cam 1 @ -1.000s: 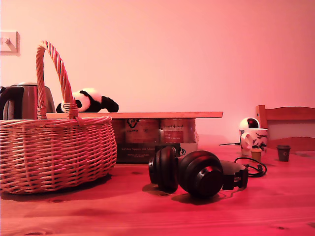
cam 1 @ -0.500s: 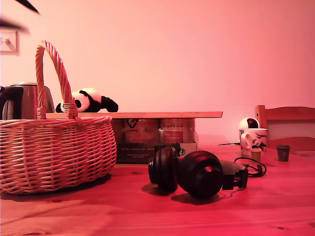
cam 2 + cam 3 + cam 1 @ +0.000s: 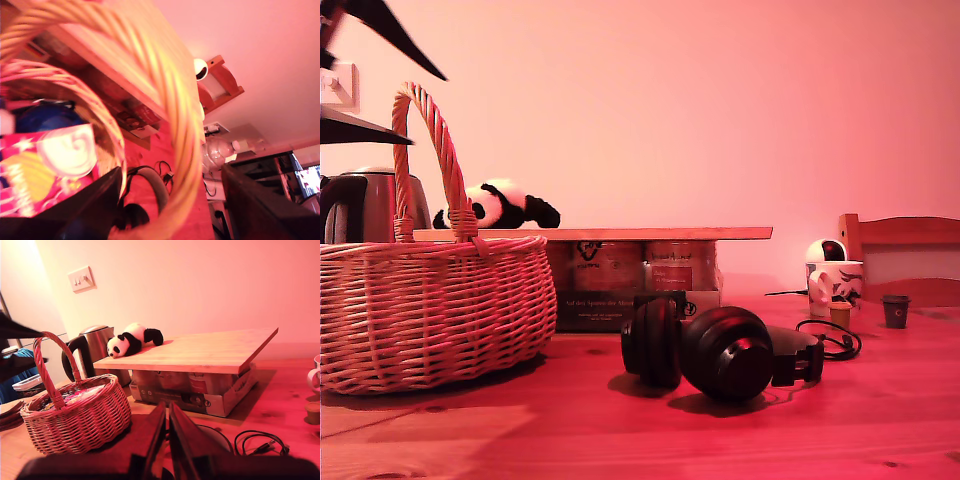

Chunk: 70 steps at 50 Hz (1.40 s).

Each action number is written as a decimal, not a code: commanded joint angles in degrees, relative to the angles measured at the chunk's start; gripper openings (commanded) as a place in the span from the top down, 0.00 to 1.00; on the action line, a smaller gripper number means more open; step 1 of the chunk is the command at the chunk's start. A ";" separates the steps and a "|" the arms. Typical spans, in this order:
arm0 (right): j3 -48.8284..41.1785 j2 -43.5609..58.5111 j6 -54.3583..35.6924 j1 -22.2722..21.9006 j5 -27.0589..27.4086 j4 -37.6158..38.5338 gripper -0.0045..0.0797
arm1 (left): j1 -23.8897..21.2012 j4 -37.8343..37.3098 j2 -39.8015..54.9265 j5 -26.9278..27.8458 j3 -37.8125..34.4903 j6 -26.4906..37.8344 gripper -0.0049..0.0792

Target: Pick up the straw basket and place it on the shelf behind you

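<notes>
1. Basket first, in the exterior view: the round light tan wicker straw basket (image 3: 425, 305) with its tall twisted arched handle (image 3: 438, 140) stands on the knotty pine tabletop (image 3: 650, 435) at the exterior view's left, not lifted. My first gripper (image 3: 370, 75) hangs in the exterior view's upper left corner, its dark fingers spread, one above the handle's top and one beside it. Behind, the long thin light wood shelf (image 3: 620, 233) rests on a cardboard box (image 3: 630, 280), with a black-and-white plush panda (image 3: 500, 205) at its end toward the exterior view's left. Black headphones (image 3: 715, 350) lie on the tabletop, apart from the basket.

2. In the first wrist view, the twisted handle (image 3: 170, 115) passes between my first gripper's (image 3: 170, 210) open fingers (image 3: 95, 200); I see no pinch yet. A colourful packet (image 3: 45, 165) lies inside the basket.

3. In the second wrist view, my second gripper's (image 3: 166, 440) fingers are pressed together and hold nothing, well apart from the basket (image 3: 75, 415). Most of the shelf (image 3: 200, 350) top is bare.

4. My judgement: only the approach is done. Closing on the handle, the lift, the carry and the placing on the shelf are all left.
</notes>
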 commanded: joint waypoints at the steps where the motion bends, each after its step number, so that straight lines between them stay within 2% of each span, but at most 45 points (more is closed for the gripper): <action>1: 0.94 -0.35 0.07 0.28 -0.28 0.59 0.96 | -0.35 0.94 1.20 -0.57 1.86 0.02 0.28; 4: 0.94 -0.35 0.07 0.28 -0.28 0.59 0.96 | -0.44 0.94 2.10 -1.03 2.93 0.04 0.33; 7: 0.94 -0.35 0.07 0.28 -0.28 0.61 0.96 | -0.44 0.87 2.93 -1.03 4.04 0.07 0.42; 16: 0.94 -0.35 0.04 0.28 -0.28 0.61 0.96 | -0.44 0.85 3.85 -0.85 6.03 1.18 0.82; 23: 0.94 -0.35 0.02 0.28 -0.26 0.66 0.96 | -0.44 0.87 3.82 -0.59 6.21 2.05 0.97; 42: 0.94 -0.35 0.02 0.28 -0.26 1.01 0.96 | -0.44 -0.79 3.78 -0.57 8.33 2.45 0.97; 55: 0.94 -0.35 0.02 0.28 -0.24 1.01 0.96 | -0.68 -5.07 3.78 0.00 13.46 3.08 0.97; 70: 0.94 -0.35 0.00 0.28 -0.24 1.03 0.96 | -3.96 -7.23 3.78 2.80 20.41 2.51 0.97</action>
